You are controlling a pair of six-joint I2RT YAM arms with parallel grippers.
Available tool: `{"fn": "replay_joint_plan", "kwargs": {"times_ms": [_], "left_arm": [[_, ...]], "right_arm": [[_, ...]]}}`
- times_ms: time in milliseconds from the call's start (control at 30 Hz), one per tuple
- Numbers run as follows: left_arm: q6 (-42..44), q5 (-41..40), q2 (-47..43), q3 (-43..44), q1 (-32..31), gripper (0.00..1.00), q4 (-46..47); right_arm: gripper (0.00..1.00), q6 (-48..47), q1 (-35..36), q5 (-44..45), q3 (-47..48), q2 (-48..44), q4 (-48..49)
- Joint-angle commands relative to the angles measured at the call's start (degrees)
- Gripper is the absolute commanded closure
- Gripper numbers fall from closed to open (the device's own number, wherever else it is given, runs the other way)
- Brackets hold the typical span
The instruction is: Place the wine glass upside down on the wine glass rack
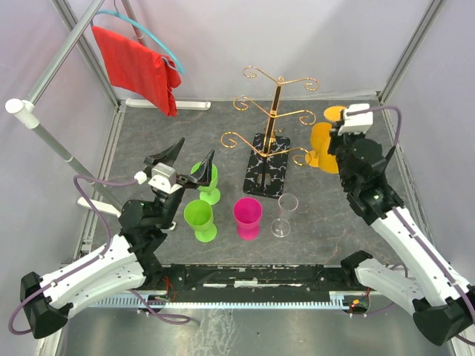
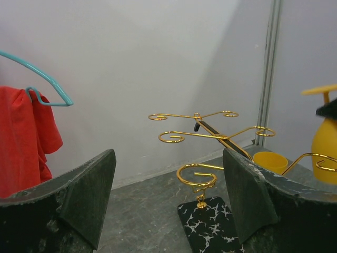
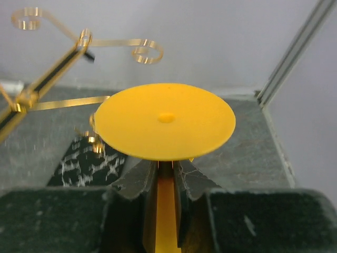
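The yellow wine glass (image 1: 320, 141) hangs upside down, foot up, just right of the wine glass rack (image 1: 276, 111). My right gripper (image 1: 343, 133) is shut on its stem. In the right wrist view the foot (image 3: 166, 126) fills the middle, and the stem sits between my closed right gripper (image 3: 167, 171). The gold rack arms (image 3: 79, 45) are to its left. The rack's black marble base (image 1: 266, 165) stands mid-table. My left gripper (image 1: 194, 152) is open and empty above the green glasses. It faces the rack (image 2: 202, 134), with the yellow glass (image 2: 325, 142) at the right edge.
Two green glasses (image 1: 210, 182) (image 1: 199, 220), a pink glass (image 1: 248, 217) and a clear wine glass (image 1: 284, 215) stand in front of the rack. A red cloth on a teal hanger (image 1: 141, 67) hangs at the back left. A yellow cup-like thing (image 2: 270, 161) lies just right of the rack.
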Motion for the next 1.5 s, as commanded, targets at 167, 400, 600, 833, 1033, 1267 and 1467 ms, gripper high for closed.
{"fn": "replay_joint_plan", "kwargs": {"times_ms": [167,400,600,833,1033,1267,1467], "left_arm": [[-0.06,-1.94,0.12,-1.13,-0.14,0.09,1.78],[0.55,-3.57,1.40,-3.29,-0.15,0.07,5.58],[0.66,-4.03,3.16,-4.38,-0.07,0.06,8.15],[1.11,-4.43,4.46,-4.51,-0.05,0.06,9.07],[1.56,-5.36,5.12,-5.45,-0.01,0.04,11.35],[1.85,-5.84,7.47,-5.24,-0.02,0.04,12.30],[1.97,-6.23,9.86,-5.24,0.00,0.03,14.08]], "right_arm": [[0.99,-0.31,-3.77,-23.16,-17.10,-5.01,18.72],[0.99,-0.55,-4.02,-29.61,-22.90,-7.21,26.30],[0.99,-0.42,-4.12,-30.66,-27.23,-5.11,33.90],[0.99,0.84,-5.09,-32.17,-29.98,0.07,43.68],[0.99,1.94,-6.65,-37.67,-30.28,3.64,48.94],[0.99,4.50,-10.07,-43.30,-30.79,6.09,54.57],[0.99,5.66,-12.21,-45.98,-30.53,10.13,58.92]]}}
